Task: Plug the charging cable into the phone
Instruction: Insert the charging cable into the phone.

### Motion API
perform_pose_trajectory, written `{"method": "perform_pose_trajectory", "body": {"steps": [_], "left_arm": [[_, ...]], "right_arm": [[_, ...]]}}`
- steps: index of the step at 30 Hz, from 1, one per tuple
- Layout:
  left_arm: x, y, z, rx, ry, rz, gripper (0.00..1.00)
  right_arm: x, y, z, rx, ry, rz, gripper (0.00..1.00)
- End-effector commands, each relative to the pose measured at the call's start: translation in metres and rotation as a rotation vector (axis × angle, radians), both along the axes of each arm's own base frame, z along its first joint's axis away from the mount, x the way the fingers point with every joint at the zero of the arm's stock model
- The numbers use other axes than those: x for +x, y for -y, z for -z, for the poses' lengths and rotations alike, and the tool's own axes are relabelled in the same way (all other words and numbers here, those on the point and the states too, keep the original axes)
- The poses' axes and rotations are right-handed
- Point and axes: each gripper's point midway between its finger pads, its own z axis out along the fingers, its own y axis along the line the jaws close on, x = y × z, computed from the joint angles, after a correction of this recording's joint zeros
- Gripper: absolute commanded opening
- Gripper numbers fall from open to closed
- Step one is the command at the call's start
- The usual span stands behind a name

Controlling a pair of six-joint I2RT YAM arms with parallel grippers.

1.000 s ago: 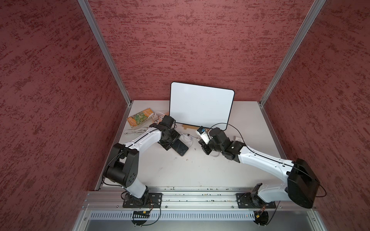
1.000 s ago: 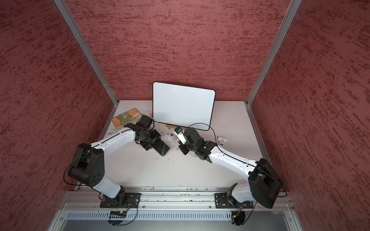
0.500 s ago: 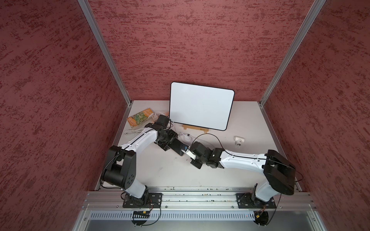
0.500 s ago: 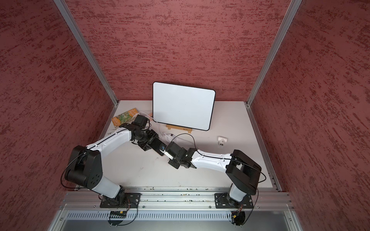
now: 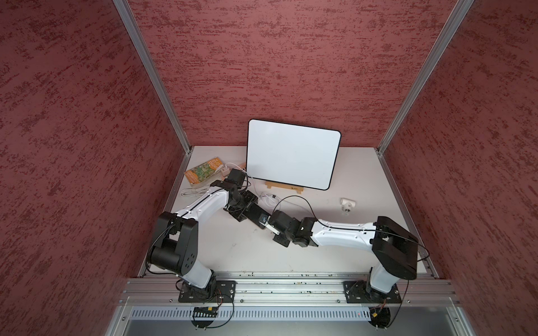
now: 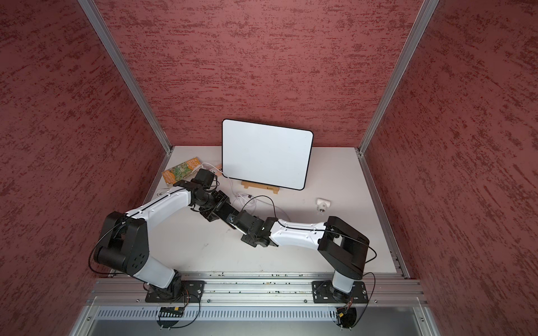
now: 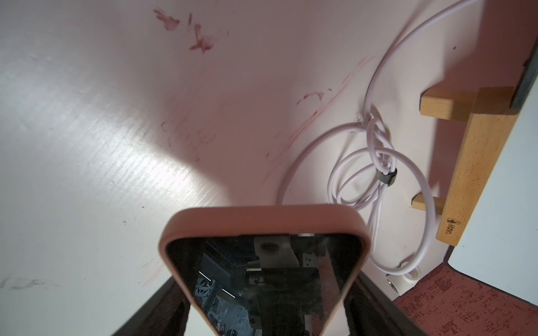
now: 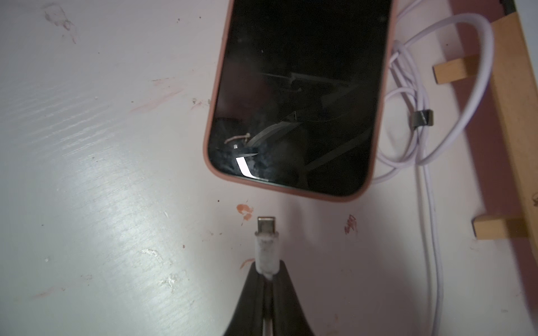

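In both top views a white table (image 5: 320, 256) stands between red walls (image 5: 291, 72), and a board (image 5: 292, 157) leans at the table's back edge. The phone (image 5: 255, 216) is left of the middle.

In the left wrist view the table shows red smears, and the left pincer (image 7: 266, 291) grips the phone by its sides, jaws wide.

In the right wrist view the right pincer (image 8: 266, 272) is closed on the plug (image 8: 265, 241) of the cable (image 8: 431, 203). The plug is near the phone's end and does not touch it.

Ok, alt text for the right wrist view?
The right gripper pinches the plug of the charging cable, its metal tip aimed at the phone but not touching. The phone faces screen-up; cable loops with a black tie lie beside it on the white table.
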Motion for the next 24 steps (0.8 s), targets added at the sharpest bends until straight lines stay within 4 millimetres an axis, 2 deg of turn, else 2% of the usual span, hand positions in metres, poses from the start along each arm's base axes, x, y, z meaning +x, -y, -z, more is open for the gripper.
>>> {"method": "perform_pose_trajectory", "body": {"steps": [1,7,24], "left_arm": [[0.0009,0.0052,-0.0102,-0.034,0.037,0.004,0.00],[-0.0012,0.0069,-0.0080,-0.039,0.035,0.003,0.00],[-0.0012,0.0093,-0.0113,-0.051,0.045,-0.004,0.00]], "right_arm": [[0.0069,-0.0100,-0.0071,0.002,0.040,0.000,0.00],[0.0079,-0.0141,-0.0110,0.015,0.043,-0.005,0.00],[0.0052,-0.0145,-0.0028,0.016,0.025,-0.006,0.00]]}}
